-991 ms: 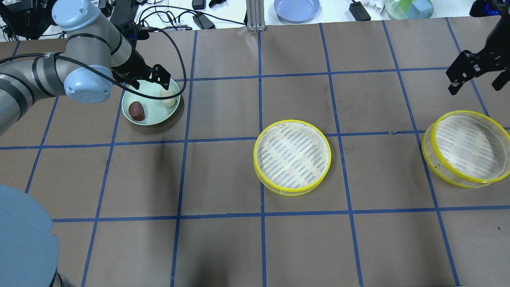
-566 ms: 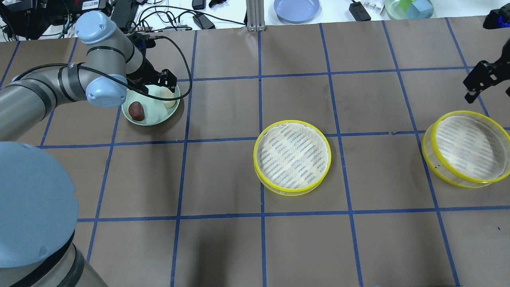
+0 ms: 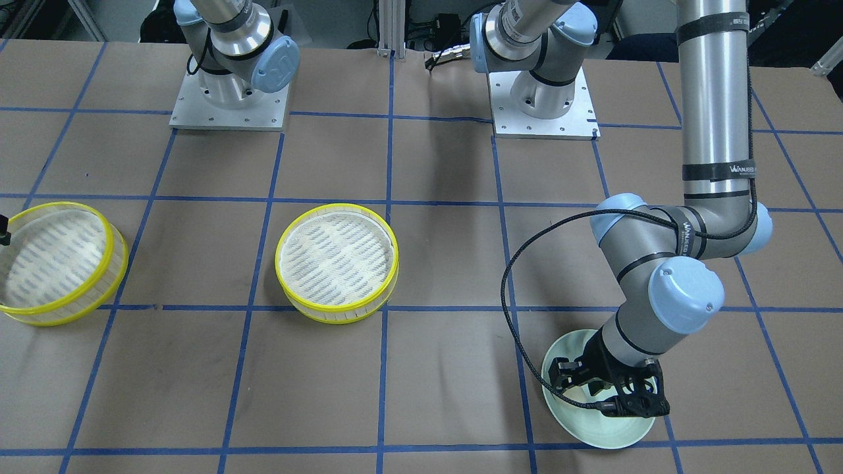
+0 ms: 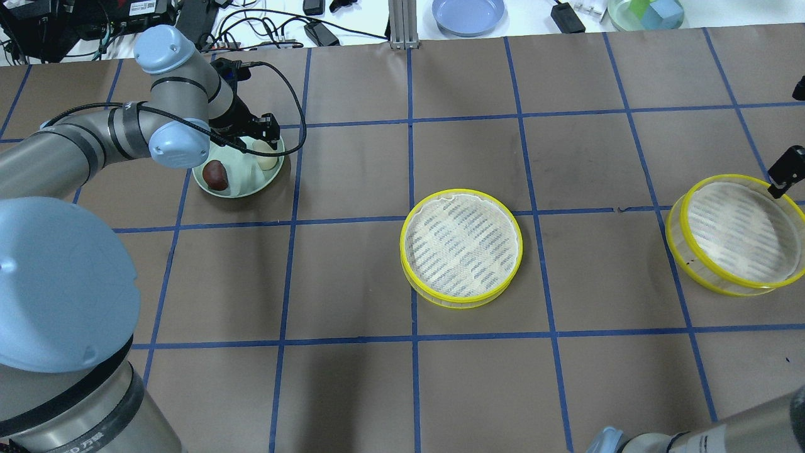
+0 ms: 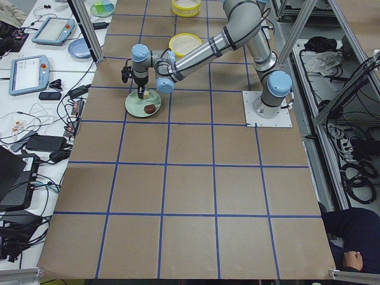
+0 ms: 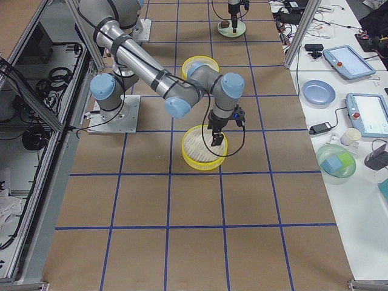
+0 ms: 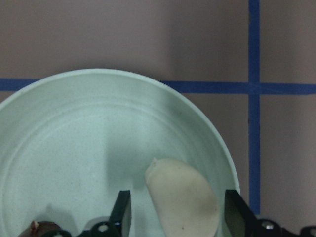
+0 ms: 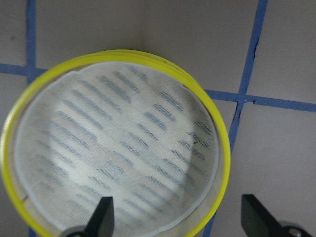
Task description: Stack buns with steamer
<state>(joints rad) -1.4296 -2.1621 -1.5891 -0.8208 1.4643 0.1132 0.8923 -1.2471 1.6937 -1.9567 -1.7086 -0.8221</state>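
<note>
The cream-white bun (image 4: 266,157) and the dark reddish-brown bun (image 4: 215,174) lie on a pale green plate (image 4: 242,189) at the far left. My left gripper (image 7: 180,212) is open and low over the plate, one finger on each side of the cream bun (image 7: 183,197). One yellow-rimmed steamer tier (image 4: 461,247) sits mid-table and is empty. The second tier (image 4: 736,233) sits at the right, also empty. My right gripper (image 8: 180,219) is open above that tier's (image 8: 113,148) edge; one of its fingers (image 4: 785,171) shows at the rim.
A blue plate (image 4: 468,14), a clear bowl with coloured blocks (image 4: 646,12), cables (image 4: 270,31) and a metal post (image 4: 399,25) lie beyond the table's far edge. My left arm's elbow (image 4: 56,283) looms over the near left.
My left gripper has come down onto the plate around the cream bun. My right gripper has moved toward the right steamer tier and now hangs over its rim.
</note>
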